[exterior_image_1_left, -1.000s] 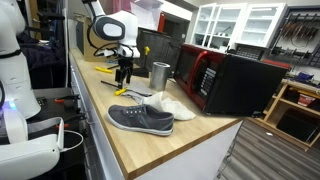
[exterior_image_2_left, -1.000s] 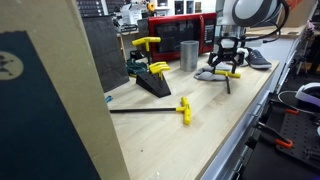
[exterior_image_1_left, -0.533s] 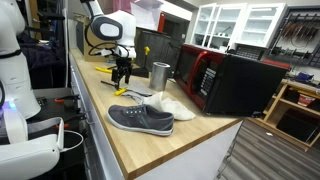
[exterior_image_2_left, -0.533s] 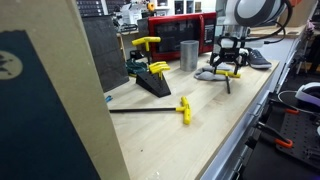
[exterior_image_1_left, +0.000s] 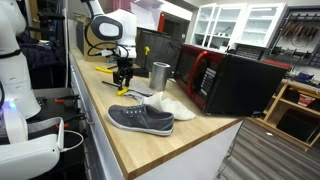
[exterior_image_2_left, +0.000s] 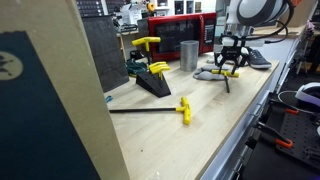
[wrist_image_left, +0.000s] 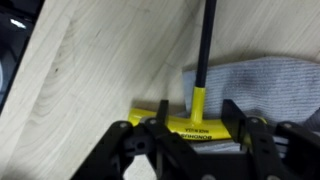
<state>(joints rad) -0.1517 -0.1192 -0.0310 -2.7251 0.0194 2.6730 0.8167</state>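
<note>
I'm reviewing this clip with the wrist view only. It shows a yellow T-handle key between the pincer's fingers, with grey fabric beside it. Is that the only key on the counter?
Observer: No. A second yellow-handled key lies loose on the counter, apart from the pincer.
Operator: Any holder for them?
Observer: Yes. A dark stand holds more yellow-handled keys.
Operator: Anything else nearby?
Observer: A metal cup stands upright between the stand and the pincer.
</note>
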